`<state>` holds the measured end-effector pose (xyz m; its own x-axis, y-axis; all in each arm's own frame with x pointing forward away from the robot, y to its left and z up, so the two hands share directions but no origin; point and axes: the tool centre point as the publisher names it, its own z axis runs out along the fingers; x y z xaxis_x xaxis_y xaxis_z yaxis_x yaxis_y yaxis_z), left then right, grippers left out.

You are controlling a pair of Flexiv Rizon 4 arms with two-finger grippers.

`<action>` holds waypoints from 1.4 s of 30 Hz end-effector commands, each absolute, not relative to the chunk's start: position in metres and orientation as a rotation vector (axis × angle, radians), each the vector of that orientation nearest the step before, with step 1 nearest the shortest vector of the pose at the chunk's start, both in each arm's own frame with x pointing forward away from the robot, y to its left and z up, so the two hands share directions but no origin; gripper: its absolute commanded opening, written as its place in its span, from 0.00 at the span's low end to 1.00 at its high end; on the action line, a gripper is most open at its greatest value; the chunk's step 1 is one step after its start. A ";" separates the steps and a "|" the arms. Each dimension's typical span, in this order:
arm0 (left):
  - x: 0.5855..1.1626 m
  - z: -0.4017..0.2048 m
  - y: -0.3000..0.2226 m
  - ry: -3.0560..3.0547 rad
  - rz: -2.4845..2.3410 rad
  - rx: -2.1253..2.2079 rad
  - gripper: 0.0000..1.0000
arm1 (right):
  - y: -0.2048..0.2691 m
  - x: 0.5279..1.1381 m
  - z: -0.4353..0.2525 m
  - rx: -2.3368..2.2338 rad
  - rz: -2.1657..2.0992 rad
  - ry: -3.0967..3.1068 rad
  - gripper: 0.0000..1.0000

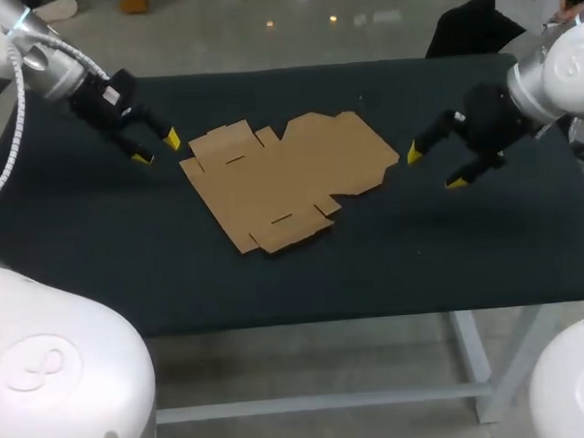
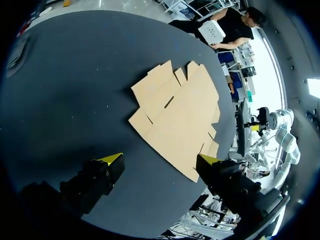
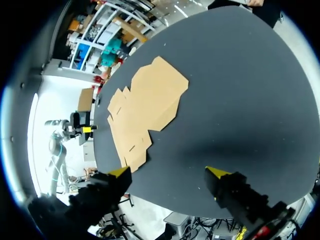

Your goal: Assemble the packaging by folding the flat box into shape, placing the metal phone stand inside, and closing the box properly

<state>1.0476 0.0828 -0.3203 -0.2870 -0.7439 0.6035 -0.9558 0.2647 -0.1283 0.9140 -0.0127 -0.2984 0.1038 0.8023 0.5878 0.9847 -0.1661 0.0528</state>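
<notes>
A flat brown cardboard box blank (image 1: 282,178) lies unfolded on the black table (image 1: 468,250), near its middle. My left gripper (image 1: 157,148) hovers just beyond the blank's left end, open and holding nothing. My right gripper (image 1: 432,168) hangs open a short way past the blank's right corner, also holding nothing. In the left wrist view the blank (image 2: 177,117) lies ahead of the open gripper (image 2: 160,160). From the right wrist the blank (image 3: 142,110) shows ahead of the open gripper (image 3: 169,172), towards its left finger. No metal phone stand is in view.
The table's near edge (image 1: 325,319) runs across the front, with bare black surface between it and the blank. Wide dark tabletop also lies to the right of my right gripper.
</notes>
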 end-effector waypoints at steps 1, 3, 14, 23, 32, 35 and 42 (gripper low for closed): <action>1.050 -0.318 0.082 -2.118 0.555 1.489 1.00 | -0.012 0.918 -0.298 -2.028 -0.699 -1.751 1.00; 1.050 -0.318 0.082 -2.118 0.555 1.489 1.00 | -0.012 0.918 -0.298 -2.028 -0.699 -1.751 1.00; 1.046 -0.320 0.079 -2.121 0.590 1.538 1.00 | 0.016 0.907 -0.314 -1.956 -0.759 -1.715 1.00; 1.035 -0.316 0.073 -2.130 0.676 1.645 1.00 | 0.048 0.887 -0.323 -1.976 -0.765 -1.650 1.00; 1.033 -0.316 0.071 -2.115 0.726 1.663 1.00 | 0.068 0.887 -0.336 -1.982 -0.750 -1.542 1.00; 1.032 -0.315 0.071 -2.119 0.738 1.675 1.00 | 0.074 0.885 -0.340 -1.961 -0.729 -1.522 1.00; 1.031 -0.315 0.070 -2.124 0.752 1.689 1.00 | 0.092 0.877 -0.357 -1.914 -0.710 -1.454 0.61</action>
